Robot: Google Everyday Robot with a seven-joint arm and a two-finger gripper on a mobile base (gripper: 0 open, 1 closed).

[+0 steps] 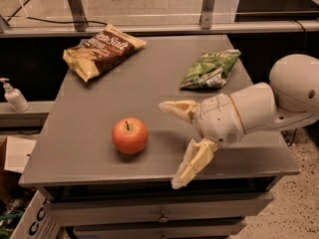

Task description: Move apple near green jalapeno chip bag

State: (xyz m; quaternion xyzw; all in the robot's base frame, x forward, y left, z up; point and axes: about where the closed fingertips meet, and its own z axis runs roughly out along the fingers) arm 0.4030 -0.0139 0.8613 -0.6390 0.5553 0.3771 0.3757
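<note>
The apple point(130, 135), red-orange with a dark stem, sits on the grey table point(159, 78) near its front edge, left of centre. The green jalapeno chip bag point(209, 69) lies at the table's right, further back. My gripper point(169, 144) is open and empty, its two cream fingers spread wide, just to the right of the apple and apart from it. One finger point(177, 108) points left above the table; the other point(190, 164) hangs over the front edge. The white arm point(259, 111) reaches in from the right.
A brown-and-yellow chip bag point(102, 50) lies at the table's back left. A soap dispenser point(14, 96) stands on a ledge to the left. A metal rail point(159, 28) runs behind the table. Drawers point(159, 215) sit below the front edge.
</note>
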